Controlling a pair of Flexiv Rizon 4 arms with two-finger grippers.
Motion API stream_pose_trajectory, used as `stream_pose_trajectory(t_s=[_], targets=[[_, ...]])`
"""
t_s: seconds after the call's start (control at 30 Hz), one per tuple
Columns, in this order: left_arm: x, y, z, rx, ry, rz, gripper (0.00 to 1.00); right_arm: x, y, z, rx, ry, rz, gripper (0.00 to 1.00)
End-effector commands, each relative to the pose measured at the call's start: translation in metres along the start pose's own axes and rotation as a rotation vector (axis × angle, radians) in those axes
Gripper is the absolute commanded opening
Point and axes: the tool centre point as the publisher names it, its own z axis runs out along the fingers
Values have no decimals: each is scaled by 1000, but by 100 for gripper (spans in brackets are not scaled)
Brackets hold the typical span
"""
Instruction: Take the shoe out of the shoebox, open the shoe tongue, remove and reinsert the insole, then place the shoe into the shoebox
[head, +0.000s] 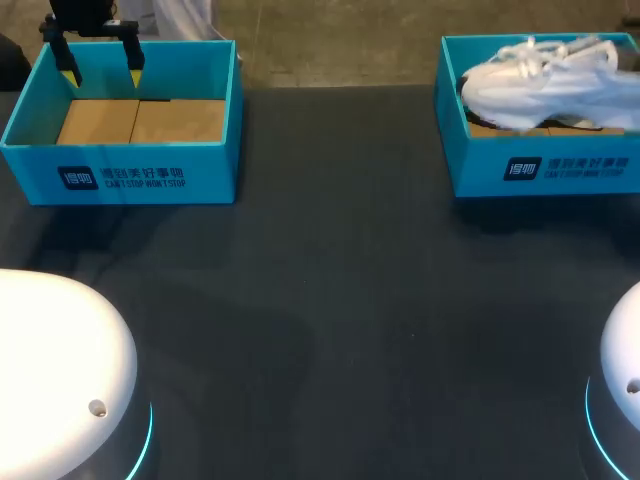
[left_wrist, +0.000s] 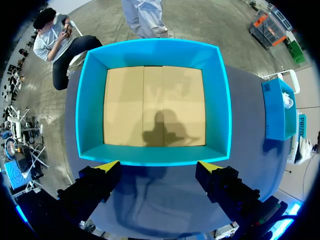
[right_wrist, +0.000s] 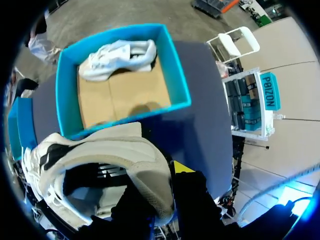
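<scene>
Shoe clamped in right claw; left claw hangs open above shoebox.

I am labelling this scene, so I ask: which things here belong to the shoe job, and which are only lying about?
Job in hand: white shoe, held in right gripper; shoebox under it.
Lying about: empty box; second shoe in the shoebox; left gripper, open and holding nothing.

Left shoebox and right shoebox, shoe inside, stand apart on the table.
</scene>
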Motion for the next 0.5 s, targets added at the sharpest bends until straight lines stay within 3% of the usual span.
stream_pose_trajectory(t_s=[0.03, 0.3, 0.5], targets=[[0, 0, 0, 0, 0, 0, 100, 27, -135, 21, -103, -2, 14, 0], [0, 0, 0, 0, 0, 0, 100, 48, -170, 34, -83, 13, 39, 0], [0, 0, 0, 0, 0, 0, 100, 48, -170, 34, -83, 13, 39, 0]])
